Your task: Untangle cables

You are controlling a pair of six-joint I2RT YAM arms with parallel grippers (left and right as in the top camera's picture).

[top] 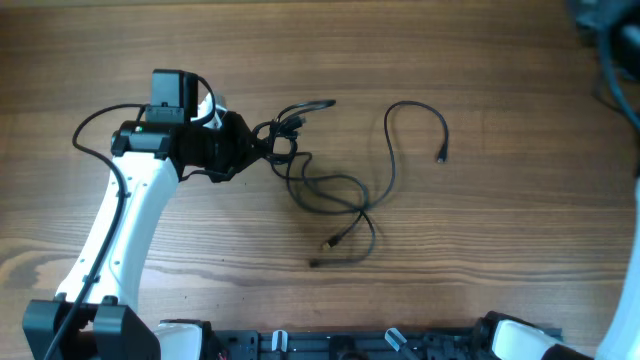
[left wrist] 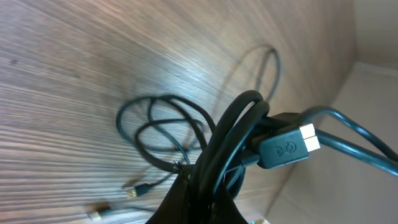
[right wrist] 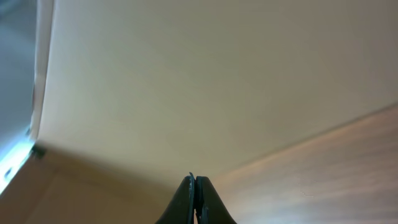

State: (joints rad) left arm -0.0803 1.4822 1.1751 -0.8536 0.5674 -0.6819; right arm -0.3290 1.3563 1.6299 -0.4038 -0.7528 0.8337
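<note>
The cables are thin black cords on the wooden table. A knotted bundle (top: 285, 130) sits at the tip of my left gripper (top: 262, 142), and loose loops (top: 330, 190) trail from it to small plugs (top: 330, 243). A separate strand (top: 415, 112) curves off to the right. In the left wrist view my left gripper (left wrist: 200, 198) is shut on several doubled strands (left wrist: 233, 134), lifted off the table, with a large USB plug (left wrist: 285, 147) beside them. Loops (left wrist: 161, 124) lie on the wood below. My right gripper (right wrist: 194, 184) is shut on nothing, facing a beige wall.
The left arm (top: 125, 215) reaches in from the front left. Part of the right arm (top: 625, 300) runs along the right edge, with dark gear (top: 610, 35) at the back right corner. A black rail (top: 350, 345) lines the table's front edge.
</note>
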